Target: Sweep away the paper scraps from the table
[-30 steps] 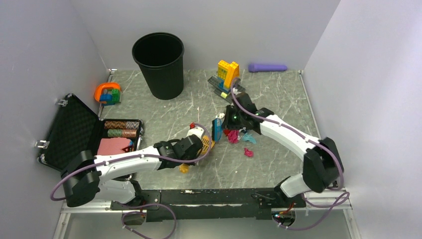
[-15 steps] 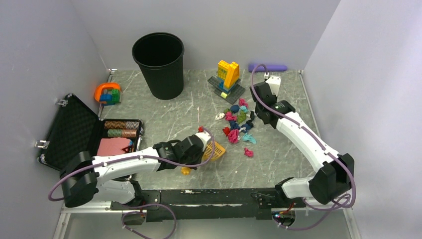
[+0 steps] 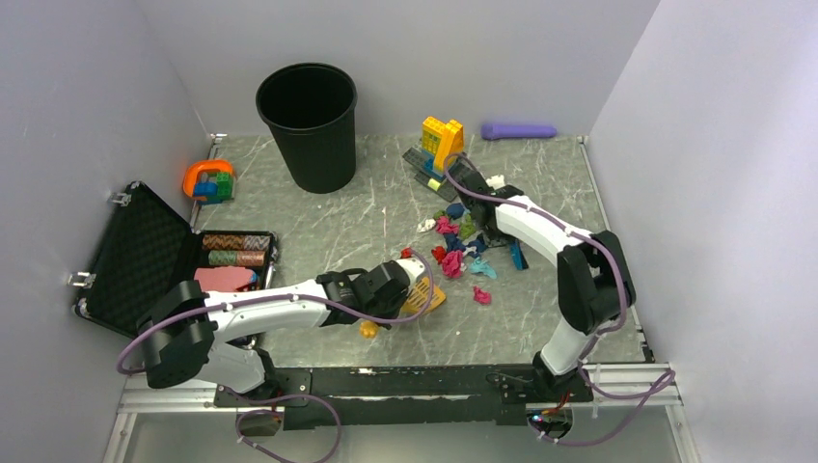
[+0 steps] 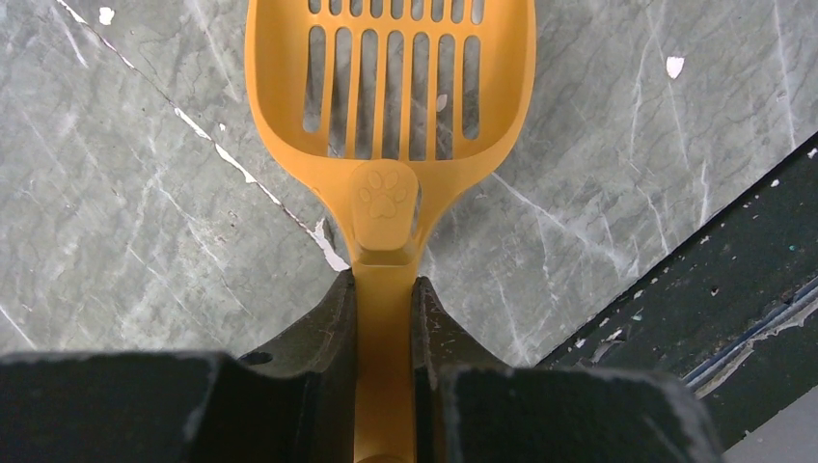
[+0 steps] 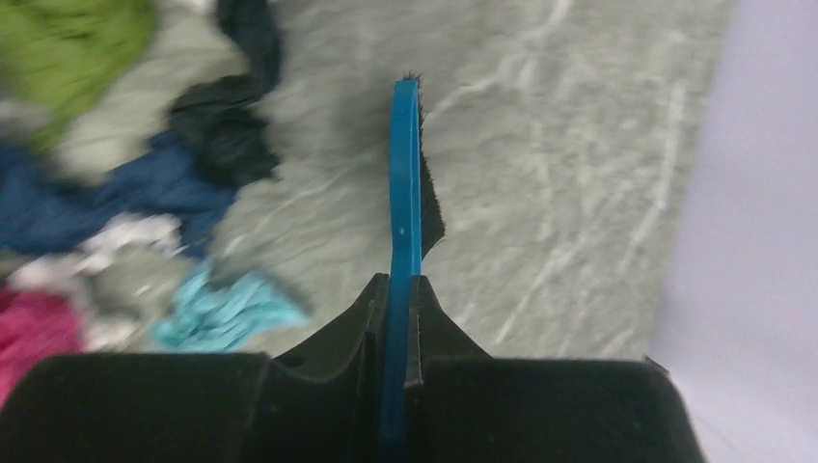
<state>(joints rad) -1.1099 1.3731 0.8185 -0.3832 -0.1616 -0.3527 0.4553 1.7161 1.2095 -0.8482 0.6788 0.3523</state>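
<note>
The paper scraps (image 3: pixel 459 237) lie in a loose pile of magenta, navy, teal, green and red on the table (image 3: pixel 540 318), with a stray magenta wad (image 3: pixel 480 296) nearer. My left gripper (image 3: pixel 409 286) is shut on the handle of an orange slotted scoop (image 3: pixel 430 297), which lies flat just left of the pile. In the left wrist view the scoop (image 4: pixel 391 96) is empty. My right gripper (image 3: pixel 502 233) is shut on a blue brush (image 3: pixel 518 256) at the pile's right edge. In the right wrist view the brush (image 5: pixel 405 183) is edge-on, with scraps (image 5: pixel 227 307) to its left.
A black bin (image 3: pixel 307 125) stands at the back left. A yellow-and-blue toy brick build (image 3: pixel 442 145) and a purple cylinder (image 3: pixel 519 130) sit at the back. An open black case (image 3: pixel 135 253) lies at the left, an orange toy (image 3: pixel 208 180) behind it. The small yellow piece (image 3: pixel 368 329) by my left gripper is the end of the scoop's handle.
My right arm has swung over from the pile's left side and lowered the brush beside the pile's right edge. My left gripper has slid the scoop slightly right, toward the pile.
</note>
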